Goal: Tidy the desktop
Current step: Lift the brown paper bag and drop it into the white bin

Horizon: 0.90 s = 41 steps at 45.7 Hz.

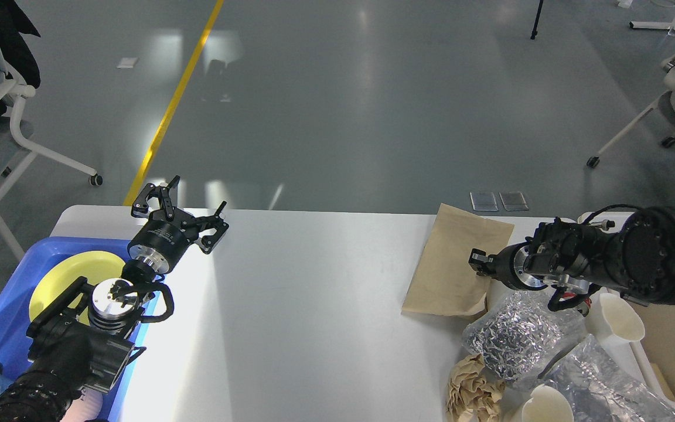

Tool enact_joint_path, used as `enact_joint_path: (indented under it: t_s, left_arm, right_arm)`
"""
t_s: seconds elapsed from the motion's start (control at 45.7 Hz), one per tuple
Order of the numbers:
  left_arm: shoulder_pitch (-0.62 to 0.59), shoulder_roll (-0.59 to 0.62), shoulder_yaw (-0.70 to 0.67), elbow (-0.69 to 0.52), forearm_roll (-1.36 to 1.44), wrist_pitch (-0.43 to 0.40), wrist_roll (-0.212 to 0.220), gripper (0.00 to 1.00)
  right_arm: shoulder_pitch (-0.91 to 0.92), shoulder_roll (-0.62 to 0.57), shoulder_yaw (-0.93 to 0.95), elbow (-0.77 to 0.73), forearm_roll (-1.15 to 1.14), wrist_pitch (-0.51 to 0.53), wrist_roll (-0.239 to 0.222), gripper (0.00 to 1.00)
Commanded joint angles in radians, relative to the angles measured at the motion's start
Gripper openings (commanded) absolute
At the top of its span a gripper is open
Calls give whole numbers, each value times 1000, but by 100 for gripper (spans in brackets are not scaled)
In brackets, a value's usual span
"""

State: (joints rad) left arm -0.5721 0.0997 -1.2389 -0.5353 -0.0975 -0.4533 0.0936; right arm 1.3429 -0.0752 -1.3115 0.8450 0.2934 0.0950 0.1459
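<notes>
**Two arms over a half-cleared desktop**

The desktop (314, 316) is filling the lower half of the head view, its glossy white-grey top lying bare through the middle and carrying clutter at both ends.

The left gripper (180, 206) is hanging above the far left part of the table, just beyond the blue tray (3, 316), with its two fingers spread wide and nothing between them. The tray is sitting at the left edge of the table and is holding a yellow plate (62, 275), partly hidden by the arm.

The right gripper (478, 261) is pointing leftward over the lower right part of a flat brown paper bag (452, 264) that is lying near the far right edge. It is showing small, dark and end-on, and its fingers are closed, though it cannot be told whether they are touching the bag.

Nearer the camera, a crinkled silver foil bag (513, 337) is lying just beside the paper bag. A crumpled ball of brown paper (473, 390) is resting in front of it, and a clear plastic wrapper (601, 381) is lying to its right. A white paper cup (619, 322) is tilting beside the foil bag, and another cup (545, 405) is showing at the bottom edge.
</notes>
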Motion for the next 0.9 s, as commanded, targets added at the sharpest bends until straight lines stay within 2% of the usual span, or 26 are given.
enact_joint_path:
  t_s: [0.0,0.307,0.46,0.57,0.657,0.745,0.876]
  left_arm:
    - [0,0,1,0,1,-1,0,97]
    - [0,0,1,0,1,1,0,97]
    - [1,0,-1,0,1,-1,0,97]
    - [1,0,-1,0,1,-1,0,97]
    - [1,0,-1,0,1,-1,0,97]
    - [1,0,-1,0,1,-1,0,97]
    - [1,0,-1,0,1,1,0,97]
  right_arm:
    - [1,0,0,2,0,0,0,0]
    - [53,8,11,25,0,11,0,0]
    - [188,-29,9,101,-3,37,1,0]
    - [361,-101,5,225,-54,116,7,0]
    - [554,-153,2,370,-163,235,12,0]
    - [705,-167,-2,486,-212,307,14,0]
    - [887,-163,-5,675,-224,360,12,0]
